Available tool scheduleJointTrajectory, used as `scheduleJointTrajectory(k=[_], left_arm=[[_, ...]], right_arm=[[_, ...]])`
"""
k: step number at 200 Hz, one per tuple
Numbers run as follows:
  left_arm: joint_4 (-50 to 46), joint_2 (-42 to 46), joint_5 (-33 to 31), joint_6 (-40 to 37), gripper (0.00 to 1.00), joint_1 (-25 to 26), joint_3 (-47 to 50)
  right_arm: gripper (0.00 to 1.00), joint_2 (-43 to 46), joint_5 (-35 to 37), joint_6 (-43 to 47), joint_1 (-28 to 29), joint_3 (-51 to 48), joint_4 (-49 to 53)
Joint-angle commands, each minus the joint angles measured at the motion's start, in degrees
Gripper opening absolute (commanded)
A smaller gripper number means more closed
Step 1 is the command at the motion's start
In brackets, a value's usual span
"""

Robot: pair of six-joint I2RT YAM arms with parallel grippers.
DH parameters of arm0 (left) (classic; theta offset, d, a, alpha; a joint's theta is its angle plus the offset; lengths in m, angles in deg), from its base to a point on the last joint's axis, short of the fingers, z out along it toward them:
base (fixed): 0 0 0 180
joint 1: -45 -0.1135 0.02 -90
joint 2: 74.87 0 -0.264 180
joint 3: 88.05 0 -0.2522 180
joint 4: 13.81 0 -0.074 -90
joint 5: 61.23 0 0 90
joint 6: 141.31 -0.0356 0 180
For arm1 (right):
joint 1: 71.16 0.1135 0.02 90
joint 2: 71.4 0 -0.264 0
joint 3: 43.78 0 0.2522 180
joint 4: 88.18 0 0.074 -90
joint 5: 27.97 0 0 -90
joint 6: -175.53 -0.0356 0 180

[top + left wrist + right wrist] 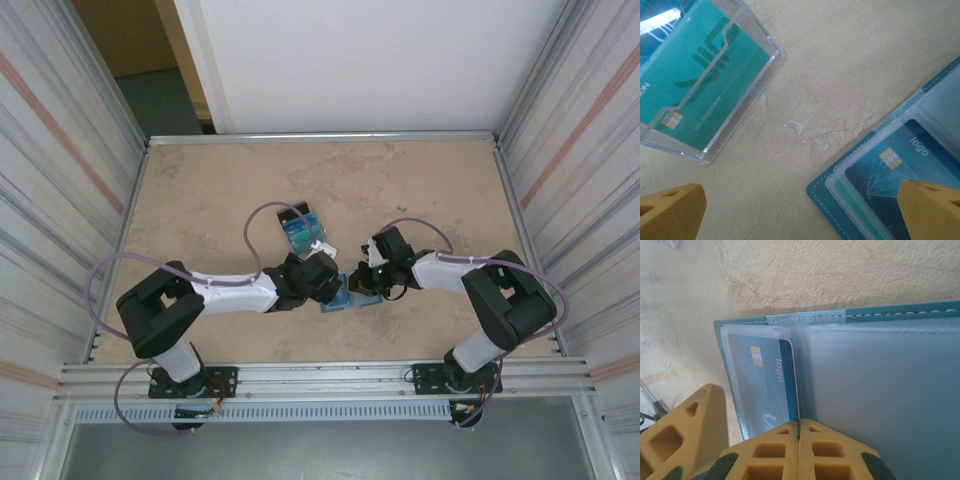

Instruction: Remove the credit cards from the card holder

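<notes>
**One blue card left to pull out**

The right pincer (799, 440) is shut tight at the bottom of the frame, tips on the middle of the teal-blue fold-open card holder (900, 312). The left pincer (800, 215) hangs wide open and empty over its corner. A dark blue plastic card (890, 170) sits in a see-through pocket. Next it likely needs pinching and sliding out. Farther up the sandy surface (850, 65), a teal-green card (705, 70) lies in a clear plastic box (774, 50).

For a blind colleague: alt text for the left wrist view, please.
Open teal card holder, lower right, with a blue chip card under a clear sleeve; clear case holding a teal card, upper left. The left gripper hangs open above.
</notes>
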State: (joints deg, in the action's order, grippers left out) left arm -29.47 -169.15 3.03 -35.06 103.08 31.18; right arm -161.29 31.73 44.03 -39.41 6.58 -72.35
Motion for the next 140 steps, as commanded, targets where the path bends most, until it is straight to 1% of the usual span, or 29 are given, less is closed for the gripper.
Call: scheduleJointTrajectory(k=[1, 98, 140], left_arm=[[-0.85, -1.23, -1.11, -0.90, 0.99, -0.59, -0.99], [-5.02, -2.59, -2.12, -0.79, 0.99, -0.65, -0.19], [-4.67, -2.03, -2.59, -1.00, 0.99, -0.68, 0.42]], right_arm=[[0.00, -0.44, -0.19, 0.75, -0.37, 0.49, 1.80], [0.00, 1.11, 1.16, 0.91, -0.94, 0.41, 3.20], [0.00, 1.90, 1.64, 0.87, -1.53, 0.14, 3.45]])
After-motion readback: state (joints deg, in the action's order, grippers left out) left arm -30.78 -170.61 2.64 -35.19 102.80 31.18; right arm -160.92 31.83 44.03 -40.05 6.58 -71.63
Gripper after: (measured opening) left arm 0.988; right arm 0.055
